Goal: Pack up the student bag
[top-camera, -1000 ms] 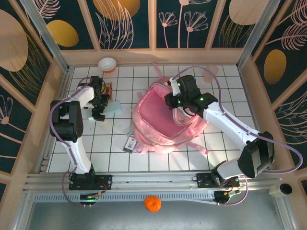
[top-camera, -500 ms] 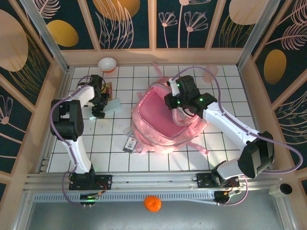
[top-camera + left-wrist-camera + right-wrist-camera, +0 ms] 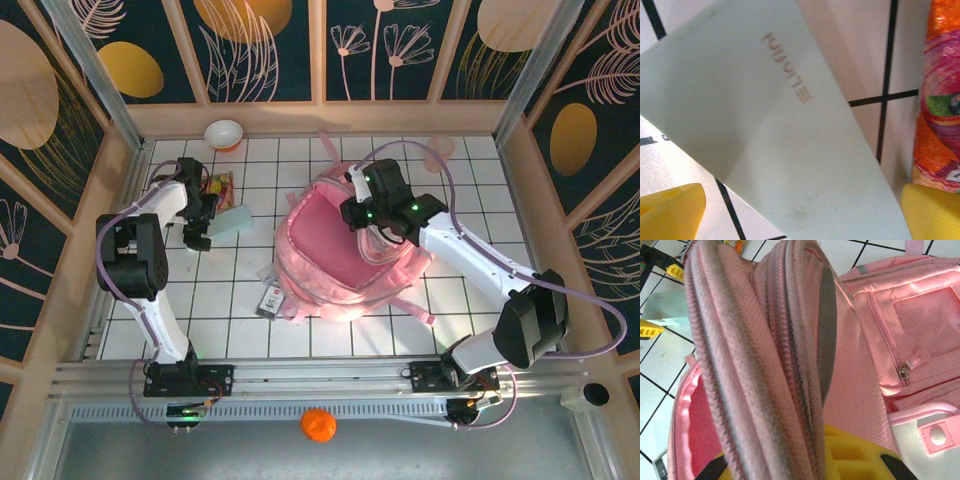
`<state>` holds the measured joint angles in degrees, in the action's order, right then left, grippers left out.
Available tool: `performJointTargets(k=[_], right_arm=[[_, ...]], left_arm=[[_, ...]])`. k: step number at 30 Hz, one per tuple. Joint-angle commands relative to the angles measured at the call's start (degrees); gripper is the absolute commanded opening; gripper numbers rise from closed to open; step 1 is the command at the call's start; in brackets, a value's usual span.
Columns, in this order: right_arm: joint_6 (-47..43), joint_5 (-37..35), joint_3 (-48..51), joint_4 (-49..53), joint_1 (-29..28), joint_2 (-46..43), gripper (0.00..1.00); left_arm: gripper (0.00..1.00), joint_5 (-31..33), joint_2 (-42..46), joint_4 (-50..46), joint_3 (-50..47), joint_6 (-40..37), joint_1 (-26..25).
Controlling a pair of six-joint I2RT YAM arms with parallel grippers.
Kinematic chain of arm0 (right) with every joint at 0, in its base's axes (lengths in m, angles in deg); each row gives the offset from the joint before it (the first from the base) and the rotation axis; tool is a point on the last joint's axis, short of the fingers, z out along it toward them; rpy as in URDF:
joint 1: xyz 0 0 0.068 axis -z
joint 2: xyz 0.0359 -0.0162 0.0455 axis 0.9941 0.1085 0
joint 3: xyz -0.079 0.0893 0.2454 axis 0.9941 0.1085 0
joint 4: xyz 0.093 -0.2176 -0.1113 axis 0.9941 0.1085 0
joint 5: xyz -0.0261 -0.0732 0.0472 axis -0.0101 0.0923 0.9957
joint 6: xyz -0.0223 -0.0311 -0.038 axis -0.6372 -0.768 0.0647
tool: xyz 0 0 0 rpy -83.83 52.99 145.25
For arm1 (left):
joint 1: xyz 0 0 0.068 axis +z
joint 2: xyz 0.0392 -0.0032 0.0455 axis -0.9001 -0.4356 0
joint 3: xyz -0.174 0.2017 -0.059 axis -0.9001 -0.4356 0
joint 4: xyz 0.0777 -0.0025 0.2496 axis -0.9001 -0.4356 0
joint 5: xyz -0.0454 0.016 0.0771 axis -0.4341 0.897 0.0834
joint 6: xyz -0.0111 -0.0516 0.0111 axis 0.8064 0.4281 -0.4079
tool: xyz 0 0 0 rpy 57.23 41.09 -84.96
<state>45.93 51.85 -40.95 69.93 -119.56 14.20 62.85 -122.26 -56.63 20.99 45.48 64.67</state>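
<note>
1. An orange ball (image 3: 318,424) lies on the grey ledge in front of the arm bases, nearest the camera.
2. On the white tiled desk (image 3: 220,320), a small dark card (image 3: 272,299) rests just at the near-left edge of the student bag (image 3: 335,262).
3. The student bag lies flat about mid-desk, a little right of centre. Its main compartment gapes open, showing pink lining, and straps trail toward the near right.
4. The right tool (image 3: 370,228) is clenched on the bag's zippered rim at the far right of the opening. From the right wrist, its yellow pads (image 3: 850,452) pinch the ribbed pink fabric, and that edge stands up.
5. Left of the bag, the left tool (image 3: 199,232) is released. Its yellow fingertips (image 3: 671,210) stand wide apart over a pale green box (image 3: 765,125), which lies flat on the tiles.
6. A bright orange snack packet (image 3: 940,100) lies just beside the box, on its far side.
7. A translucent pink cup (image 3: 437,152) stands at the far right, behind the bag.
8. A white bowl (image 3: 224,133) sits at the far-left back edge.
</note>
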Motion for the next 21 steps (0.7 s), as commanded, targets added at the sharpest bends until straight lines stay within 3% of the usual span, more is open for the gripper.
performJointTargets(k=[1, 11, 15, 21], right_arm=[[1.8, 1.4, -2.2, 1.3, -0.6, 0.0, 0.00], [1.5, 1.1, -2.5, 1.9, -0.8, 0.2, 0.00], [1.4, 1.1, -2.5, 2.1, -0.9, 0.3, 0.00], [1.4, 1.1, -2.5, 2.1, -0.8, 0.6, 0.00]], left_arm=[[0.98, -1.2, -0.8, -0.9, -0.1, 1.0, 0.7], [0.97, -0.5, -5.2, 0.3, 1.7, 0.5, 1.6], [0.81, -0.9, -5.7, 0.3, 1.6, 0.0, 1.6], [0.67, -1.9, -1.4, 0.3, -1.7, -0.5, 1.7]])
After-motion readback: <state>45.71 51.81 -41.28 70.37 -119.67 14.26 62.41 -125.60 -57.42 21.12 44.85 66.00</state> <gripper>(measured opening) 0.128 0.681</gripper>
